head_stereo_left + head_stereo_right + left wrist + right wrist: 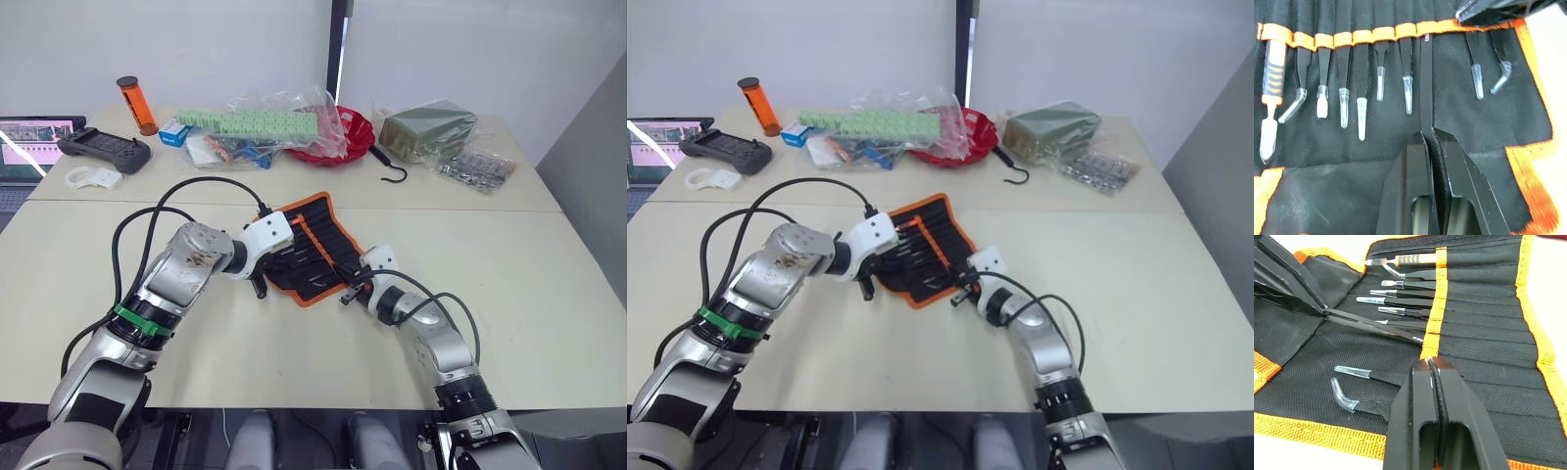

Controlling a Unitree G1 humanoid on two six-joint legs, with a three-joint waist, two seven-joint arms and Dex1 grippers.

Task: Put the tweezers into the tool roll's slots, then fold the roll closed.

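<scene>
Near the tabletop's middle, the left gripper [1429, 147] pinches a tweezer [1425, 83], feeding it under the orange strip [1376, 33], while the right gripper [1434, 377], fingers closed and empty, pins the tool roll [312, 257] flat.

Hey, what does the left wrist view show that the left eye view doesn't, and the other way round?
Left wrist view alone: clear caps on the seated tweezers' tips, and the left tool shut on a bare tweezer entering a slot under the orange strip. Left eye view alone: the table, black hook, red bowl, orange tube and controller. Both: the open tool roll.
</scene>
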